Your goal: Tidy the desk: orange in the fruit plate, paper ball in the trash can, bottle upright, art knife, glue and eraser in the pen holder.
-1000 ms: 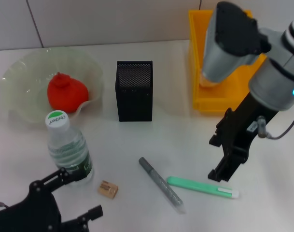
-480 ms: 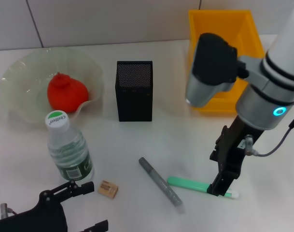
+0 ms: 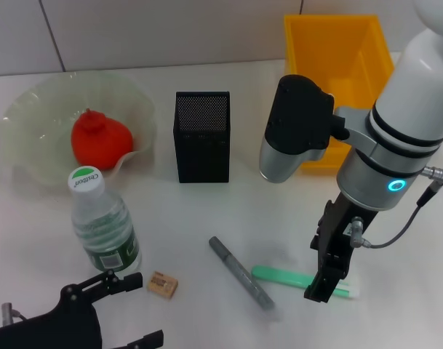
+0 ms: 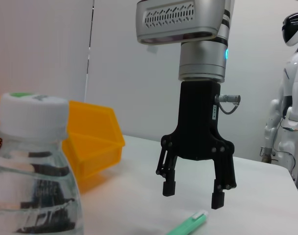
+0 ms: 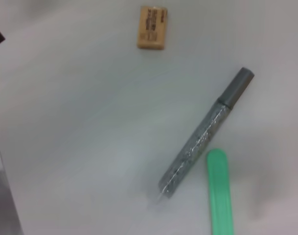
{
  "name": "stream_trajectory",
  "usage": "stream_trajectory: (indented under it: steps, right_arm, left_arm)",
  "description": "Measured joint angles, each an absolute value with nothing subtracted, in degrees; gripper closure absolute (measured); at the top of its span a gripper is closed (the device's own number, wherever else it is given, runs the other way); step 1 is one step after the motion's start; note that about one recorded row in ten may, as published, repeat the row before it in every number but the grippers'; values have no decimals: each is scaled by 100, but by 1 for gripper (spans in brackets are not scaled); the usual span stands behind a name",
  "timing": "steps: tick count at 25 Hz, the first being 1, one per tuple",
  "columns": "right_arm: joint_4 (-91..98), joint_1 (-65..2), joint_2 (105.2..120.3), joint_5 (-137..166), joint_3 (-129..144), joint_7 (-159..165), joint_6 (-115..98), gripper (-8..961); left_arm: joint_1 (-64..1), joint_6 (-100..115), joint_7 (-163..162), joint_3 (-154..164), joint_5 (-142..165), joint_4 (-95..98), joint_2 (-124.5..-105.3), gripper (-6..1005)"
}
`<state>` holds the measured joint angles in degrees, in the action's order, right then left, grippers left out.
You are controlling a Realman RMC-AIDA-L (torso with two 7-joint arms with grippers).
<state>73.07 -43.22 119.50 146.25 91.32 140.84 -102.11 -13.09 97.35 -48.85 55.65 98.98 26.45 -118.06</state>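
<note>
As the earlier head views show, the right pincer point(image 3: 324, 280) has come down a little and still hangs over the green art knife point(image 3: 300, 280) on the table point(image 3: 279, 211). This places the arm in the approach phase of a pick; the knife is not yet lifted. The left pincer point(image 3: 97, 313) has drawn back from the bottle point(image 3: 101, 225) toward the near edge, which suggests its work there is finished.

Completed items, judged from the present layout:
- The orange point(image 3: 99, 139) lies in the fruit plate point(image 3: 32, 123).
- The bottle stands upright.
- The paper ball is not visible; it is probably inside the trash can, though the arm hides part of the bin.

Remaining items: the art knife, the grey glue stick point(image 3: 243, 273) just beside it, and the eraser point(image 3: 163, 283) near the bottle all lie on the table, well apart from the pen holder point(image 3: 202, 137).

Right pincer state: in the left wrist view the fingers point(image 4: 168, 186) stand spread, holding nothing, with their tips just above the knife point(image 4: 188, 226) and not touching it.

Left pincer state: its fingers appear spread and empty.
</note>
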Motion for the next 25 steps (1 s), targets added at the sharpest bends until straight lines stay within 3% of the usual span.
stream_trajectory:
  steps: [25]
  right_arm:
    - [7034, -4469, 11927, 14735, 9136, 14234, -10170, 112]
  left_arm:
    - [-1395, 9739, -4962, 5581, 9896, 2654, -11830, 157]
